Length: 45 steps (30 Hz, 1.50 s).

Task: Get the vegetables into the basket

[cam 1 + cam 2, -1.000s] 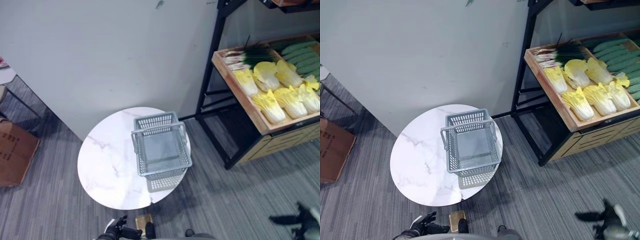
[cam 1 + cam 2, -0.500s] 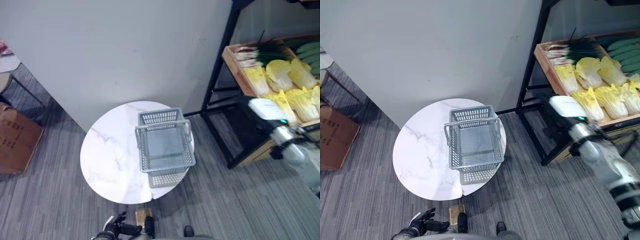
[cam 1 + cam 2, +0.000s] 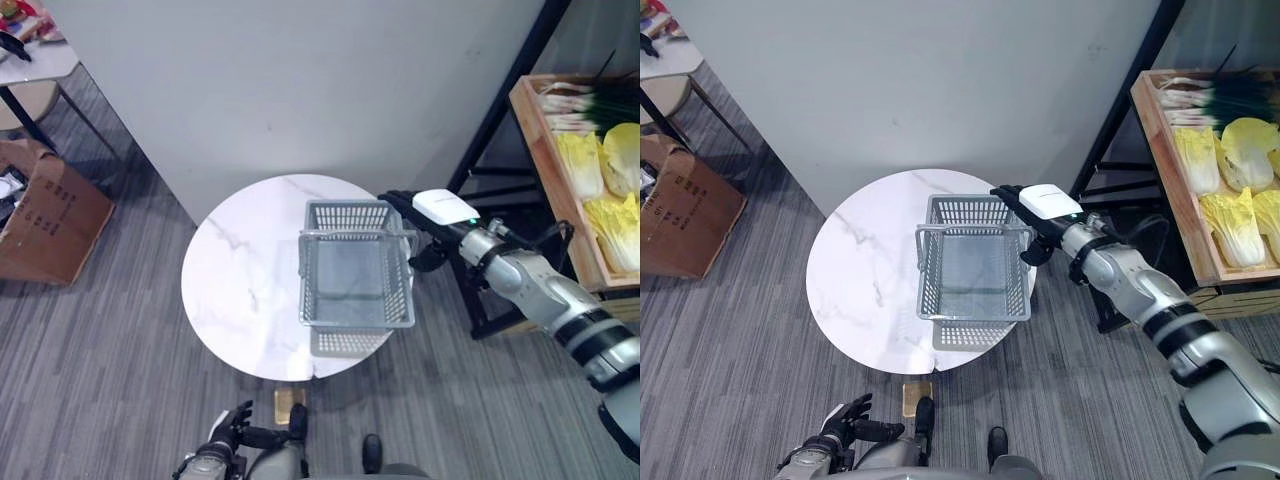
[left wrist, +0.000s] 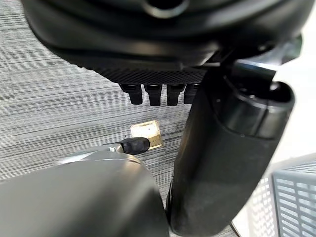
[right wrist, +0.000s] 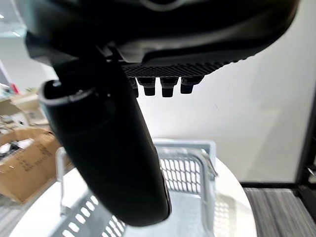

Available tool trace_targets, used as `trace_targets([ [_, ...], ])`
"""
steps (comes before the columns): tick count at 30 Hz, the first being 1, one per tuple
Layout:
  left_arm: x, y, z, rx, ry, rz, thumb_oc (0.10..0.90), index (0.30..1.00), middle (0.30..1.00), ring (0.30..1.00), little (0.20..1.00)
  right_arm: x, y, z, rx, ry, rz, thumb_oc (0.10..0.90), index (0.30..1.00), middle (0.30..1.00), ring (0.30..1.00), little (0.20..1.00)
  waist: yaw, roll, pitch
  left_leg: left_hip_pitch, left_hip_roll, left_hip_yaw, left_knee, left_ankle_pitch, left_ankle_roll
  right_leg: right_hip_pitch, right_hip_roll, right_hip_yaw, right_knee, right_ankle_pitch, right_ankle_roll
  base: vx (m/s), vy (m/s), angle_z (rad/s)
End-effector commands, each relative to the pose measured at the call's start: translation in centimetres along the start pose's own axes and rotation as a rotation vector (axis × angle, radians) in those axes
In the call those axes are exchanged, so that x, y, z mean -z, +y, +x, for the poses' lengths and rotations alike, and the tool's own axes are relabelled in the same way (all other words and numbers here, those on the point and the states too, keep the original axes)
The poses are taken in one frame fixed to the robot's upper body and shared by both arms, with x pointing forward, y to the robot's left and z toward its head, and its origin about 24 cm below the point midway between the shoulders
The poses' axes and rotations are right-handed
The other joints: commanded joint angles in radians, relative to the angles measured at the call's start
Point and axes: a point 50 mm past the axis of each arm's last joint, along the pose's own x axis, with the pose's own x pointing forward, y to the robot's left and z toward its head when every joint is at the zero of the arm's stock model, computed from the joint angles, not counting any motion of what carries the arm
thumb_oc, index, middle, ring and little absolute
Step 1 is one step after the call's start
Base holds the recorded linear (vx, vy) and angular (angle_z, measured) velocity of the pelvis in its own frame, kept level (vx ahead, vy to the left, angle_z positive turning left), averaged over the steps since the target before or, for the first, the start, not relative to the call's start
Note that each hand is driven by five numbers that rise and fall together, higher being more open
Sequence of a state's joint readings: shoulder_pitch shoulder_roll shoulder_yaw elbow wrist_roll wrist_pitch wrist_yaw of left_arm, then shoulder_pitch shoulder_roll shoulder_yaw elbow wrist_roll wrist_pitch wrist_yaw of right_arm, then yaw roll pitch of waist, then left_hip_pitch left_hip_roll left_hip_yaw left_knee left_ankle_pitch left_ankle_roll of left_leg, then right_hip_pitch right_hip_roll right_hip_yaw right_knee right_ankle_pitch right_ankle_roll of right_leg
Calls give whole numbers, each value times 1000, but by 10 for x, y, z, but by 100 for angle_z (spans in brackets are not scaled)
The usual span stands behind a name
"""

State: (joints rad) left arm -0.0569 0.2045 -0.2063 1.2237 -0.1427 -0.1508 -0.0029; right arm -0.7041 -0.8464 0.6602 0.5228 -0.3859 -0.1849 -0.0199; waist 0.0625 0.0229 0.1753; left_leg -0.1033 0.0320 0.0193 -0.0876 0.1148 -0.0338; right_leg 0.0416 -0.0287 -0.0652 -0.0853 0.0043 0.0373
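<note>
A grey mesh basket stands with nothing in it on the right half of a round white marble table. My right hand hovers at the basket's far right corner, fingers stretched out, open and holding nothing; in its wrist view the basket lies just past the fingers. Yellow cabbages and green scallions lie in a wooden tray on the shelf at the right. My left hand hangs just above table height in front of the table, open with relaxed fingers.
A black shelf frame stands between the table and the vegetable tray. A cardboard box sits on the carpet at the left, with a small table behind it. A grey wall runs behind the round table. A small tan block lies on the floor.
The camera has turned, shifting the shelf to the right edge. My right arm has swung from the lower right up and across to the basket's far right corner. The left hand stays put.
</note>
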Motion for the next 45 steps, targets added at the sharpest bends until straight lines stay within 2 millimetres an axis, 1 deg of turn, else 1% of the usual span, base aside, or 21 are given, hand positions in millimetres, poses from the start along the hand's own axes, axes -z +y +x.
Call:
trace_targets([
  [1,26,14,-6,-35,109,107,900,1000,1000,1000,1000,-23,-77,24,268,-70,4,900,1000,1000,1000,1000,28,-33,11,79,40,55,0,-34,-66,-78,-107,10,50,81,92,-33,-10,4],
  [4,20,16,-5,-47,90,100,900,1000,1000,1000,1000,-21,-85,30,282,-38,-1,900,1000,1000,1000,1000,38,-30,23,62,38,47,0,-28,-66,-92,-108,5,52,83,91,-28,-4,7],
  [6,18,17,-4,-53,84,97,900,1000,1000,1000,1000,-19,-85,32,283,-25,0,900,1000,1000,1000,1000,39,-29,26,58,36,46,0,-27,-65,-97,-109,4,53,83,91,-12,7,15],
  [7,15,16,-3,-52,71,98,900,1000,1000,1000,1000,-18,-91,35,294,-9,-14,900,1000,1000,1000,1000,43,-26,31,48,34,42,0,-24,-65,-105,-110,2,54,84,91,-14,8,9],
  [8,14,17,-3,-54,67,99,900,1000,1000,1000,1000,-17,-93,36,304,1,-7,900,1000,1000,1000,1000,46,-24,34,41,34,41,0,-23,-64,-108,-111,1,54,84,91,-17,11,5],
  [13,5,16,-1,-61,41,93,900,1000,1000,1000,1000,-23,-100,41,323,-3,-1,900,1000,1000,1000,1000,54,-19,45,18,29,34,0,-20,-64,-129,-115,-1,54,90,91,-6,9,4],
  [16,1,16,0,-64,29,95,900,1000,1000,1000,1000,-28,-98,44,323,-12,36,900,1000,1000,1000,1000,56,-18,50,14,27,33,0,-20,-61,-135,-117,1,53,92,91,0,0,0],
  [19,-1,15,1,-64,24,102,900,1000,1000,1000,1000,-32,-90,48,293,-20,54,900,1000,1000,1000,1000,58,-18,51,14,25,34,0,-23,-59,-137,-118,1,53,92,92,0,0,0],
  [20,-1,15,1,-64,24,103,900,1000,1000,1000,1000,-34,-88,49,284,-25,53,847,926,926,926,926,58,-18,51,15,25,35,0,-25,-59,-137,-119,2,54,91,91,0,0,0],
  [21,-1,15,1,-64,24,102,900,1000,1000,1000,1000,-34,-88,49,284,-25,53,692,709,709,709,709,58,-18,51,15,25,35,0,-25,-59,-137,-119,2,54,91,91,0,0,0],
  [22,-1,15,1,-64,24,104,900,1000,1000,1000,1000,-35,-87,50,279,-28,52,400,300,300,300,300,59,-17,51,15,24,36,0,-26,-59,-137,-119,2,54,90,92,0,0,0],
  [28,-1,13,1,-61,25,115,900,1000,1000,1000,1000,-38,-71,52,239,-31,73,400,300,300,300,300,57,-17,54,24,22,39,0,-32,-55,-133,-121,7,53,90,92,0,0,0],
  [31,0,13,1,-61,29,117,900,1000,1000,1000,1000,-33,-61,51,208,-8,81,400,300,300,300,300,55,-18,53,31,23,43,0,-35,-54,-129,-121,8,53,89,92,1,3,-1],
  [33,2,13,0,-61,33,120,900,1000,1000,1000,1000,-26,-54,50,187,22,91,400,300,300,300,300,54,-19,53,37,23,45,0,-37,-54,-126,-121,10,52,88,92,0,0,0],
  [36,4,12,0,-58,39,129,900,1000,1000,1000,1000,-11,-41,46,162,86,119,400,300,300,300,300,54,-19,51,43,23,46,0,-40,-53,-121,-121,11,50,88,92,0,0,0],
  [37,4,12,0,-58,39,129,900,1000,1000,1000,1000,-11,-41,46,161,86,119,400,300,300,300,300,54,-19,51,44,23,46,0,-40,-53,-121,-121,11,49,88,92,0,0,0],
  [38,4,12,0,-53,41,139,900,1000,1000,1000,1000,-3,-33,43,143,121,142,400,300,300,300,300,52,-19,49,48,24,48,0,-41,-53,-118,-121,10,48,89,92,0,0,0],
  [39,4,12,0,-52,41,143,900,1000,1000,1000,1000,1,-29,41,135,136,153,400,300,300,300,300,51,-20,48,50,24,48,0,-42,-52,-116,-120,10,48,89,92,0,0,0],
  [42,6,12,-1,-45,47,152,900,1000,1000,1000,1000,4,-24,36,133,136,176,400,300,300,300,300,46,-20,42,59,25,52,0,-45,-52,-110,-120,11,45,88,92,0,0,0],
  [44,8,12,-1,-45,52,154,900,1000,1000,1000,1000,2,-27,34,149,111,183,400,300,300,300,300,43,-21,39,64,25,53,0,-47,-52,-106,-119,11,44,88,93,15,-4,-4],
  [45,10,12,-2,-46,59,150,900,1000,1000,1000,1000,-9,-34,30,179,38,162,400,300,300,300,300,36,-24,35,72,27,56,0,-52,-53,-101,-119,15,42,87,94,14,-2,-3],
])
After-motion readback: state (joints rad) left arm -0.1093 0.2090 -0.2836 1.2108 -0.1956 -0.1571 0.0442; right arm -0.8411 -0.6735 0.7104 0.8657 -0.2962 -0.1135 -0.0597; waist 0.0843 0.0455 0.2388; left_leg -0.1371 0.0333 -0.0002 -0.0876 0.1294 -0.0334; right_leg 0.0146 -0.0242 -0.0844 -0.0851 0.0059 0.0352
